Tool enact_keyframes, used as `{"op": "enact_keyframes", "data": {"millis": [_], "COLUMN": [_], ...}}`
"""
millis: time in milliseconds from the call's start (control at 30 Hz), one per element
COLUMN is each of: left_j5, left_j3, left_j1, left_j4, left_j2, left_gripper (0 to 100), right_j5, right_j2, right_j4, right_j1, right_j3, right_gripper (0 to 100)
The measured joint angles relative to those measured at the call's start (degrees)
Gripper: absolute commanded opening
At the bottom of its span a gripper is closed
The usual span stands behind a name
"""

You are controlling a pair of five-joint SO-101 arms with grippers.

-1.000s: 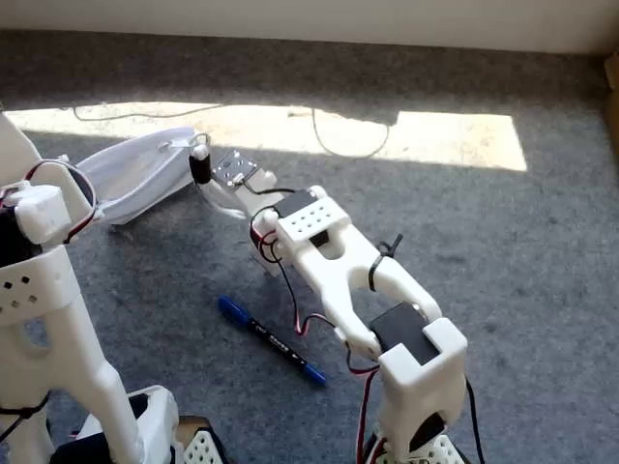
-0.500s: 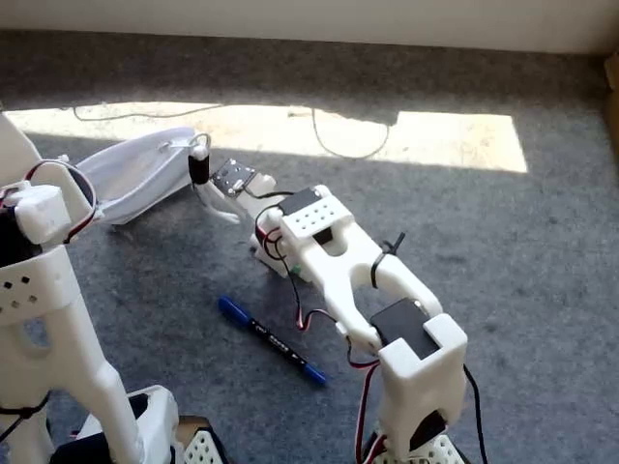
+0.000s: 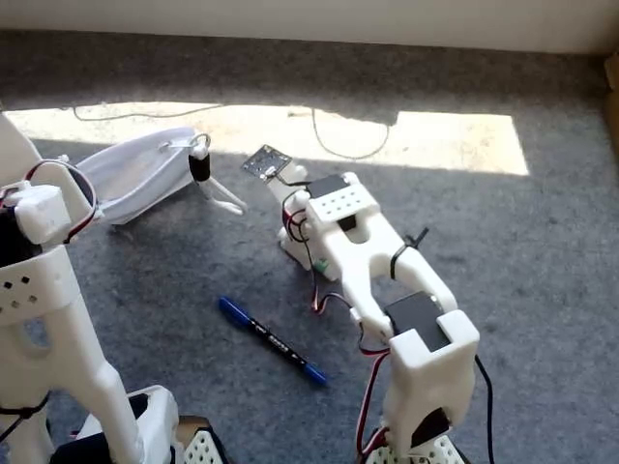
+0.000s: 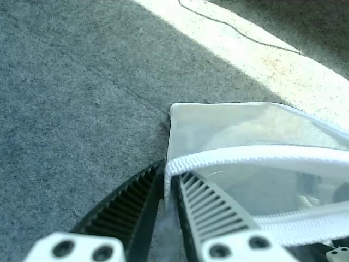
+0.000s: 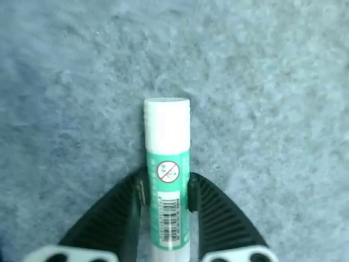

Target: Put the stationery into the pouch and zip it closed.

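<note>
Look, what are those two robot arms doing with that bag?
They are packing stationery into a pouch. The left jaws are clamped on the zipper edge of the white pouch, which looks open. The right jaws grip a green and white glue stick, a little way off from the pouch. A blue pen lies on the grey carpet between the arms, not yet packed. Nothing is zipped up yet.

A plain indoor room, home or office unclear: grey carpeted floor (image 3: 542,242), a pale wall (image 3: 338,17) at its far edge, a sunlit patch (image 3: 455,140), a loose cable (image 3: 348,156)
</note>
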State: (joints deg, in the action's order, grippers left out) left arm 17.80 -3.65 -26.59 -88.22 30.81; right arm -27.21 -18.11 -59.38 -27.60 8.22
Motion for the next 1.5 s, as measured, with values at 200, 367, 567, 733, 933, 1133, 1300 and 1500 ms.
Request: {"op": "enact_keyframes", "data": {"millis": [200, 367, 567, 733, 933, 1133, 1300, 1500], "left_j5": [0.00, 0.00, 0.00, 0.00, 0.00, 0.00, 0.00, 0.00], "left_j3": [0.00, 0.00, 0.00, 0.00, 0.00, 0.00, 0.00, 0.00], "left_j1": [0.00, 0.00, 0.00, 0.00, 0.00, 0.00, 0.00, 0.18], "left_j4": [0.00, 0.00, 0.00, 0.00, 0.00, 0.00, 0.00, 0.00], "left_j2": [0.00, 0.00, 0.00, 0.00, 0.00, 0.00, 0.00, 0.00], "left_gripper": [1, 1, 1, 1, 1, 1, 1, 1], "right_j5": [0.00, 3.08, 3.87, 4.31, 4.40, 4.40, 4.40, 4.31], "right_j2": [0.00, -1.32, -8.09, -10.99, -11.08, -11.16, -10.55, -5.54], "right_j4": [-2.29, -2.55, -2.55, -2.73, -2.99, -4.48, -5.98, -7.03], "right_j1": [0.35, 0.35, -1.49, -1.76, -1.49, -1.49, -1.49, -0.35], "right_j3": [-0.44, -6.51, -10.29, -13.19, -13.36, -13.71, -13.71, -13.45], "right_gripper": [15.6, 15.6, 15.6, 15.5, 0.9, 0.8, 0.8, 0.8]}}
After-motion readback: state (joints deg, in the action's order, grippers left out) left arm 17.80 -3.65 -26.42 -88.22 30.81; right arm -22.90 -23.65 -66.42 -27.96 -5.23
